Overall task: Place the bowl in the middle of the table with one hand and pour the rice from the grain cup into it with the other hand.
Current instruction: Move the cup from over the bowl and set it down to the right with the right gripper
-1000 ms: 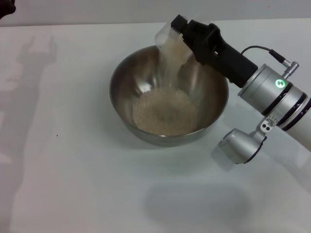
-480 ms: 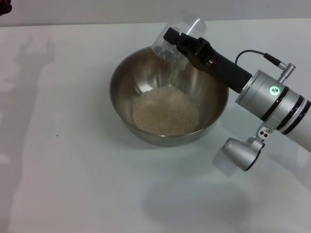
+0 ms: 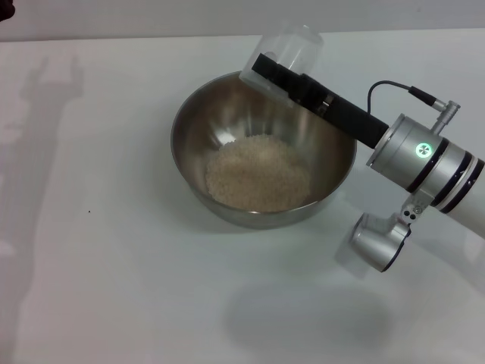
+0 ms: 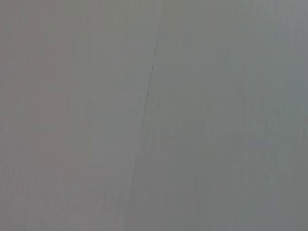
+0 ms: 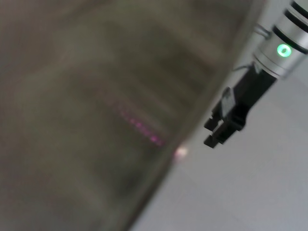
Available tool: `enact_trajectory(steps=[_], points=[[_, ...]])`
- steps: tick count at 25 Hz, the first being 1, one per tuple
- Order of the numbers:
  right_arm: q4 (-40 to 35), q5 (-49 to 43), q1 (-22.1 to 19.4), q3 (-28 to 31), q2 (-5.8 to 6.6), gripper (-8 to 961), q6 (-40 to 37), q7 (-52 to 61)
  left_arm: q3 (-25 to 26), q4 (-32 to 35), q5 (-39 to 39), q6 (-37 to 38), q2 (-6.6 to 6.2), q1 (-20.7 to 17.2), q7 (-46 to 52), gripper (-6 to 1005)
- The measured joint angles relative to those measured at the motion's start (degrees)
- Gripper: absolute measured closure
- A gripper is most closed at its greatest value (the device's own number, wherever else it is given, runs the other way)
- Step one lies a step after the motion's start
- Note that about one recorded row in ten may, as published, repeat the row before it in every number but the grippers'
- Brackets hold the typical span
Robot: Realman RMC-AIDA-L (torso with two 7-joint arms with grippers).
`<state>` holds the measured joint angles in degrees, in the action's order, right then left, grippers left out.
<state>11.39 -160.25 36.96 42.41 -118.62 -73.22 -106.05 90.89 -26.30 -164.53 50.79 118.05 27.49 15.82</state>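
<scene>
1. Rice lies in a pale heap at the bottom of the bowl.
2. That big shiny bowl sits on the white table, near the middle of it.
3. My right gripper is at the bowl's 1 o'clock edge, just above the rim.
4. It is closed on the grain cup and holds it tipped, with its mouth facing down toward the bowl.
5. I see no grains inside the clear cup.
6. My right arm comes in from 3 o'clock, with a green light on it.
7. My left arm is parked far off at 10 o'clock; only a dark bit shows at the corner.
8. My right wrist view shows the other arm's gripper far off, with its fingers apart.
9. My left wrist view shows only a plain grey surface.
</scene>
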Motion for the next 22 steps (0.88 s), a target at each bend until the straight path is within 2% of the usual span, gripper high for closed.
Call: enact_trajectory(steps=[22], points=[[-0.87,-5.76,1.24,0.33,0.29,903,-1.72,-7.32,-0.28,-0.33,-0.03,0.39,0.25,0.0,1.58,492]])
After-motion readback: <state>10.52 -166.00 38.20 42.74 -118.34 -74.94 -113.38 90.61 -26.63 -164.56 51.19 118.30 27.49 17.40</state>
